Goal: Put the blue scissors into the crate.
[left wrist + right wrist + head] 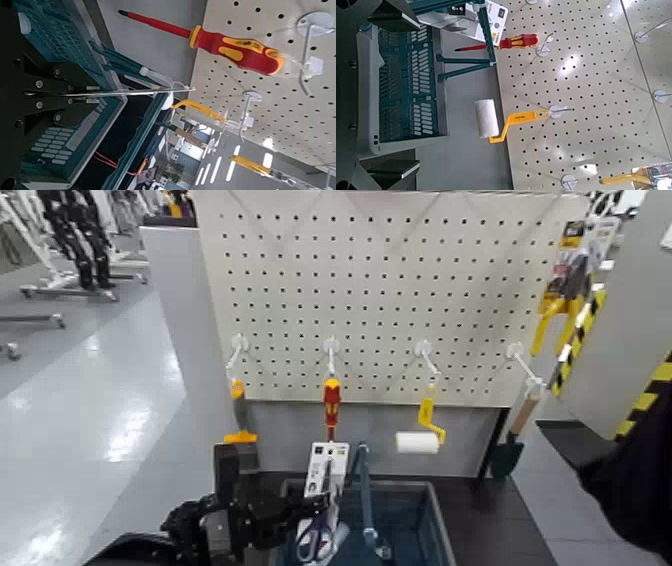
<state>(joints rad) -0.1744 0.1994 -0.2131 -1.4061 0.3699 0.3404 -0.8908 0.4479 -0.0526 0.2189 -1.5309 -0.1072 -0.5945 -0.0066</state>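
Note:
My left gripper (288, 516) is shut on the blue scissors' white card (326, 472), holding it upright over the left part of the crate (437, 525). The blue loop handles (316, 542) hang low, at the crate's opening. The crate's swing handle (361, 488) stands up just right of the card. In the left wrist view the card shows edge-on (135, 92) between the fingers (47, 79), with the crate (63, 138) beyond. The right wrist view shows the crate (407, 87) and card (492, 17). My right arm (632, 480) waits at the right, its fingers (391, 170) spread apart.
A white pegboard (400, 290) stands behind the crate. On its hooks hang a red-and-yellow screwdriver (331, 402), a paint roller (418, 440), a trowel (510, 445) and an orange tool (237, 390). A yellow-and-black striped post (640, 405) stands at the right.

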